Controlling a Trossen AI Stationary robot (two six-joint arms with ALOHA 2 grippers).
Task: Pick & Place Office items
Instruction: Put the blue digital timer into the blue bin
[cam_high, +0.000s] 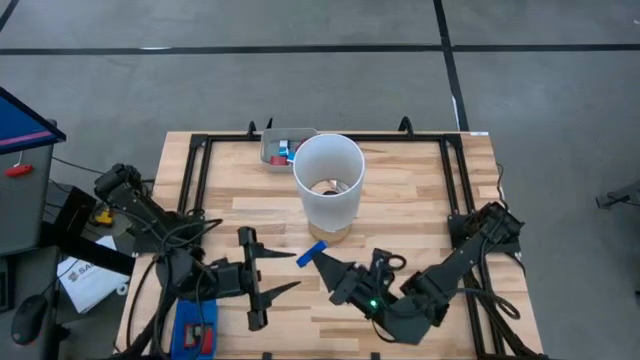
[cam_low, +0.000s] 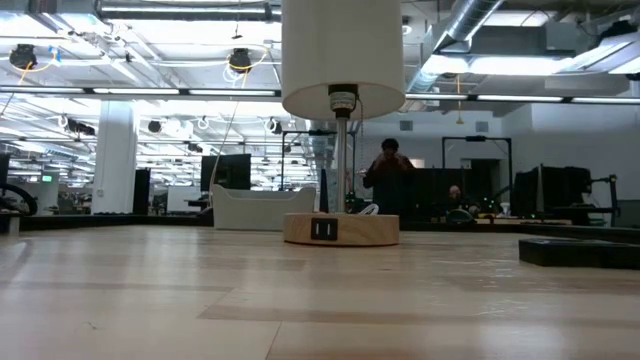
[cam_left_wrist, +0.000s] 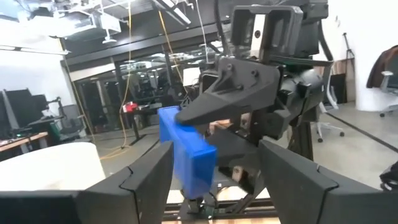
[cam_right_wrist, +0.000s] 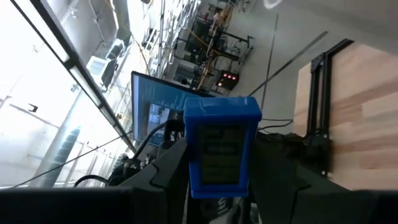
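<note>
Right claw (cam_high: 318, 257) clamped on blue block (cam_high: 311, 252), left claw (cam_high: 292, 270) open

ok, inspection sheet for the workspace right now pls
Surface: wooden table, black frame along its edges.
Job's things: small red and blue pieces in the grey tray at the far edge; one blue block held in the air.
Clutter: tall white cylinder on a wooden base, mid-table; blue tray at the near left corner.
Grippers: right gripper shut on the blue block; left gripper open, facing it.
Cables: bundles along both arms.
Surroundings: person behind the table, open office.
</note>
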